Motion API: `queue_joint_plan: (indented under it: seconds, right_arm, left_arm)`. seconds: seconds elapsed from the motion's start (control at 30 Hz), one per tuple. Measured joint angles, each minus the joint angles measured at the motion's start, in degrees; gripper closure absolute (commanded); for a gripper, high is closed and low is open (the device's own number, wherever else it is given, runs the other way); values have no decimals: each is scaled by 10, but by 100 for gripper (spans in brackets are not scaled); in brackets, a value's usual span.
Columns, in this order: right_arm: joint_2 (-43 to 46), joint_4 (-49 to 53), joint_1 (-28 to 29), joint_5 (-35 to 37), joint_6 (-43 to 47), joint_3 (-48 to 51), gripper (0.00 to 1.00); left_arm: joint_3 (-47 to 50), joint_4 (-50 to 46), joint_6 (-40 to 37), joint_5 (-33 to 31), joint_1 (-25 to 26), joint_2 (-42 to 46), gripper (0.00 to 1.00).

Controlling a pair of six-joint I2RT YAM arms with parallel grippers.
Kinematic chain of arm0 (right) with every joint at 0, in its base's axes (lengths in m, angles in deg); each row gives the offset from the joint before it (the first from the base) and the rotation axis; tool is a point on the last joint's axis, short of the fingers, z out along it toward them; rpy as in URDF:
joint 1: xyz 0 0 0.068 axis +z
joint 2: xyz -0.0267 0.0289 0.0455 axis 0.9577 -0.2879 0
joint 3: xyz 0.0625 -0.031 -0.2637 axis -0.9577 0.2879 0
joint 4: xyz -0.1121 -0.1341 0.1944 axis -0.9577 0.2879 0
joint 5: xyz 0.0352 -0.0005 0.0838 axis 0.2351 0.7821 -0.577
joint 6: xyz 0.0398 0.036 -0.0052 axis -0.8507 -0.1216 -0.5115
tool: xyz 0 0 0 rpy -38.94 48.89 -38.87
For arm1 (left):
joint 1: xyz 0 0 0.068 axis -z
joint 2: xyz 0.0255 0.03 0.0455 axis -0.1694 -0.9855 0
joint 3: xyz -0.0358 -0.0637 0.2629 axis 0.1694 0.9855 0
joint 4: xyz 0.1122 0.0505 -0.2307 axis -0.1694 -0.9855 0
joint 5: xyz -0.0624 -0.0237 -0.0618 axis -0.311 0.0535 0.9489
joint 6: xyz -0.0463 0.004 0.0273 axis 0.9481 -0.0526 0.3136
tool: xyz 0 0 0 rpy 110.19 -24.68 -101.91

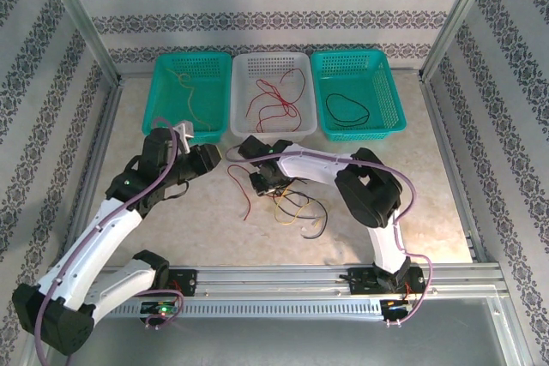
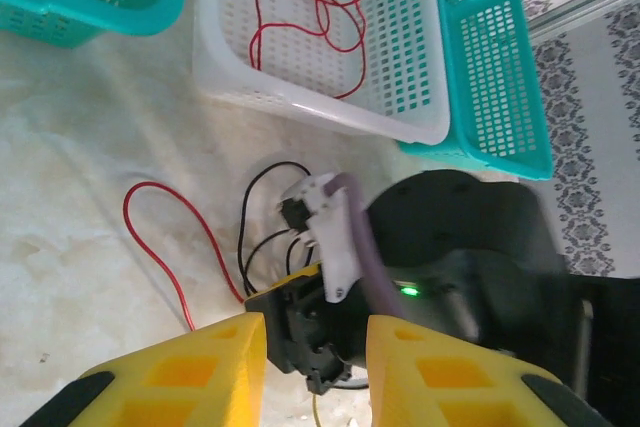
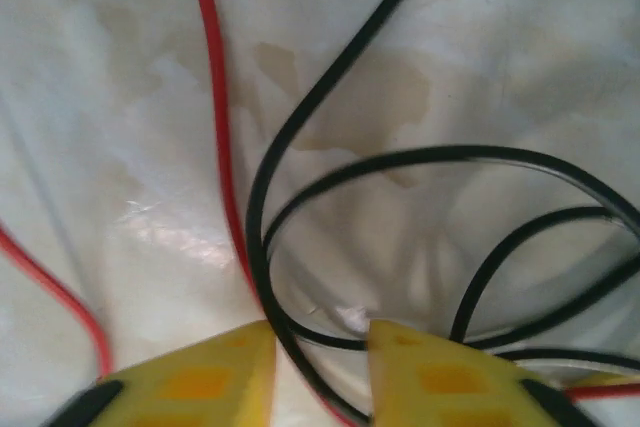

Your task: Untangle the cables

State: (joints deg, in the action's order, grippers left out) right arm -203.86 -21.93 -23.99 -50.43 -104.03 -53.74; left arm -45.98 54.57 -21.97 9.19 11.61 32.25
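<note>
Straddling the knot so that one strand can be pinched free, our right gripper (image 3: 320, 332) stands narrow but not yet closed, with a black cable (image 3: 258, 217) and a red cable (image 3: 213, 77) running between its jaws. Our left gripper (image 2: 315, 322) hovers just beside it, part open and seemingly empty, probably ready to pin the rest. The cables (image 1: 292, 207) lie in the middle of the table (image 1: 412, 186), in front of the white basket (image 1: 273, 55).

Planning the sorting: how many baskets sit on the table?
3, side by side at the back: left teal basket, white basket in the middle, right teal basket.
</note>
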Motion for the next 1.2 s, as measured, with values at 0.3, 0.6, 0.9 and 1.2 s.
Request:
queue_joint_plan:
  seconds: [0.3,0.6,0.9,1.2]
  right_arm:
    - [66,27,6,12,23,-5,98]
    - [333,3,0,-17,24,-42,95]
    - [427,-99,-79,-143,-57,1,95]
    - [458,-141,-87,-203,-110,14,94]
  left_arm:
    - [-12,-20,-2,5,0,11,62]
    - [-34,87,30,88,0,-49,53]
    - [-33,308,109,169,8,-75,46]
    - [-9,370,135,186,49,-98,45]
